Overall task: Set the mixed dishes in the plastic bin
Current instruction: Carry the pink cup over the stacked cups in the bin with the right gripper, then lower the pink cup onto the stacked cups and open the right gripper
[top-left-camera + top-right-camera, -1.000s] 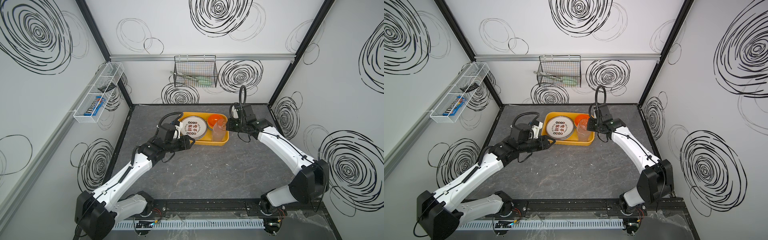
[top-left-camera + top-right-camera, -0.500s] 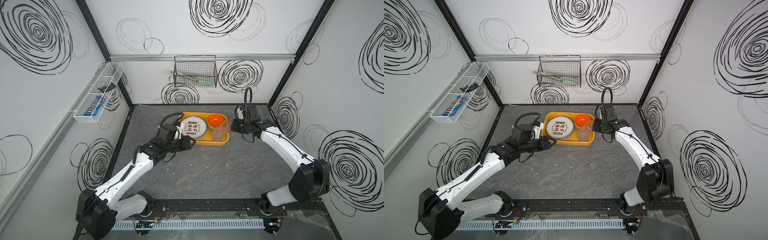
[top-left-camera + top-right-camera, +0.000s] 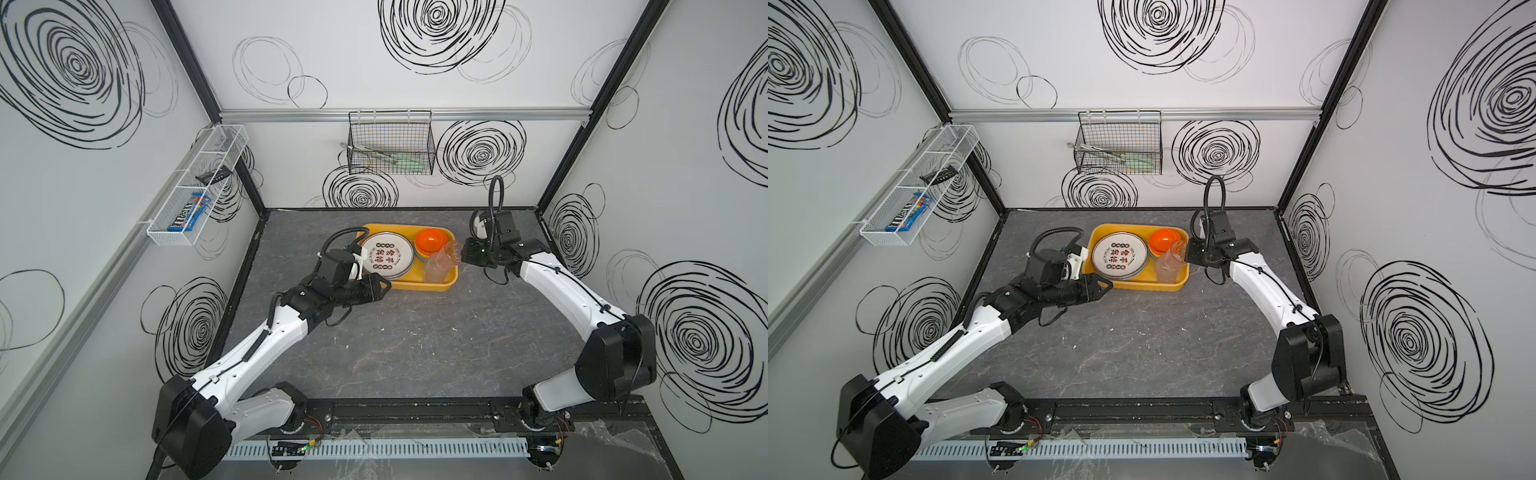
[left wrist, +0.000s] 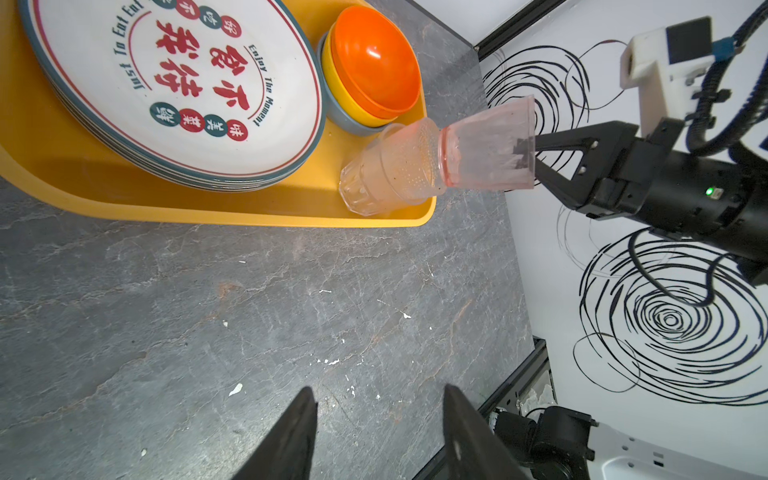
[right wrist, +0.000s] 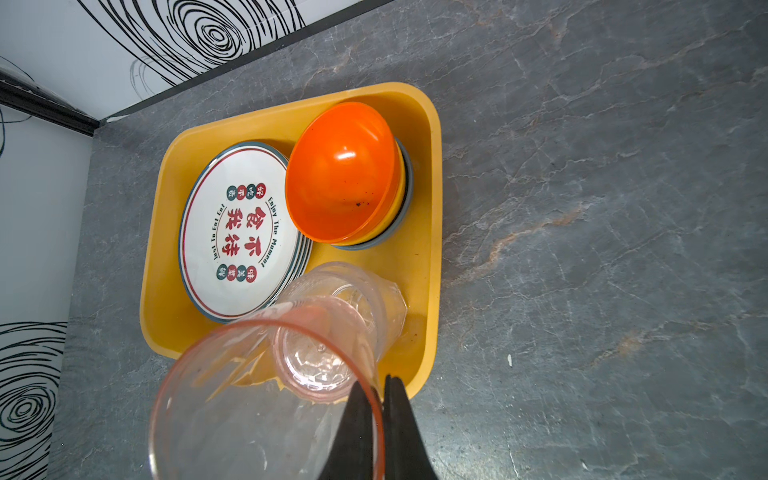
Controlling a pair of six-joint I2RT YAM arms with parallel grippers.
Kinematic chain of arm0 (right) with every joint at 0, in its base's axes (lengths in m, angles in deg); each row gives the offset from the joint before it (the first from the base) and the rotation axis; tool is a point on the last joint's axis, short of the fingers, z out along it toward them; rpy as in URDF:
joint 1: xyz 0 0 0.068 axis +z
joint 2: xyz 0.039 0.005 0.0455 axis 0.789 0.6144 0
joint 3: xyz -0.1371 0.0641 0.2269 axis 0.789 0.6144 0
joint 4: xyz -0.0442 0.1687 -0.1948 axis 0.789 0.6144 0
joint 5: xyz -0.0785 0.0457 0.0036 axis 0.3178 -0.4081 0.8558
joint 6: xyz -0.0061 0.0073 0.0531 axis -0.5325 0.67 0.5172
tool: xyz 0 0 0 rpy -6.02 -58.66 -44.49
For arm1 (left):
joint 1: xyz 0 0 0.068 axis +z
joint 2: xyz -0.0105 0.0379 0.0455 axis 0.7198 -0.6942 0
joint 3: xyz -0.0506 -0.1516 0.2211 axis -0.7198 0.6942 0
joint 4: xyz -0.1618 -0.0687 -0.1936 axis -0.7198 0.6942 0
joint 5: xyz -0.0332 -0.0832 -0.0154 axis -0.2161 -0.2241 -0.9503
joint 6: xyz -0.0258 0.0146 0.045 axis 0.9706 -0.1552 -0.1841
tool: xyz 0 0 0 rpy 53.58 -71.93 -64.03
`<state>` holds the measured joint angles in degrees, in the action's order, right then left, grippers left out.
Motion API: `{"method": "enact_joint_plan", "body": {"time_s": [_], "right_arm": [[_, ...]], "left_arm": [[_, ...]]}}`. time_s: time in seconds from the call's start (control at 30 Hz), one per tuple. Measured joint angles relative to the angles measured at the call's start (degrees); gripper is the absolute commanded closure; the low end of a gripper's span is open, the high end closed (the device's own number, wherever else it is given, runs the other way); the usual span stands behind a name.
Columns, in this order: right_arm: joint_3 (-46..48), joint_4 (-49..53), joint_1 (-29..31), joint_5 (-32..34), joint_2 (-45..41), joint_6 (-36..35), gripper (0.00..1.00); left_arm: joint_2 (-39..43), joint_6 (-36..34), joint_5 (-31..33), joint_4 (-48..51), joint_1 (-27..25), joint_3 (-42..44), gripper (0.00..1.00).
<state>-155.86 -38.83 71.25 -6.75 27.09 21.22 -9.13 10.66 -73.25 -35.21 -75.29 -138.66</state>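
Left wrist view: the pink cup (image 4: pixel 486 153) is pinched by its rim in the right claw (image 4: pixel 527 154), tilted, base in the clear cup (image 4: pixel 386 174) at the plastic bin's (image 3: pixel 415 286) 4 o'clock corner in a top view. Uprighting before release is advised. The left claw (image 4: pixel 378 390) is half-wide, empty.

In a top view we see the plastic bin (image 3: pixel 417 286) on the grey table (image 3: pixel 415 345), toward the back. Inside it we find a stack of plates (image 3: pixel 386 255) on the left and an orange bowl (image 3: pixel 431 240) just beside them, nested on other bowls. At the bin's right end the pink cup (image 3: pixel 452 251) leans tilted in a clear cup (image 3: pixel 435 272), with the right gripper (image 3: pixel 464 258) at its rim. The left gripper (image 3: pixel 384 287) hovers by the bin's near-left corner, holding nothing we can make out.
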Motion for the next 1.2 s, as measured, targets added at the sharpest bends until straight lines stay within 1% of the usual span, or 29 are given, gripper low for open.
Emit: {"method": "enact_joint_plan", "body": {"time_s": [0.4, 0.77, 0.93, 1.1, 1.2], "right_arm": [[0.0, -0.92, -0.37, -1.05, 1.95, 0.02, 0.92], [-0.02, -1.29, -0.42, -2.51, 4.94, 0.09, 0.89], [-0.02, -1.31, -0.42, -2.71, 5.95, 0.28, 0.84], [-0.09, -1.64, -0.39, -2.97, 6.54, 0.39, 0.71], [-0.24, -1.64, -0.35, -2.95, 6.91, 0.44, 0.7]], "left_arm": [[-0.04, 0.17, 0.0, -0.17, 0.0, 0.11, 0.47], [-0.09, 0.17, 0.02, -0.13, 0.0, 0.7, 0.47], [-0.11, 0.22, 0.02, -0.15, 0.0, 0.7, 0.47], [-0.11, 0.24, 0.04, -0.15, 0.0, 0.72, 0.47], [-0.11, 0.26, 0.04, -0.15, 0.0, 0.79, 0.47]]}}
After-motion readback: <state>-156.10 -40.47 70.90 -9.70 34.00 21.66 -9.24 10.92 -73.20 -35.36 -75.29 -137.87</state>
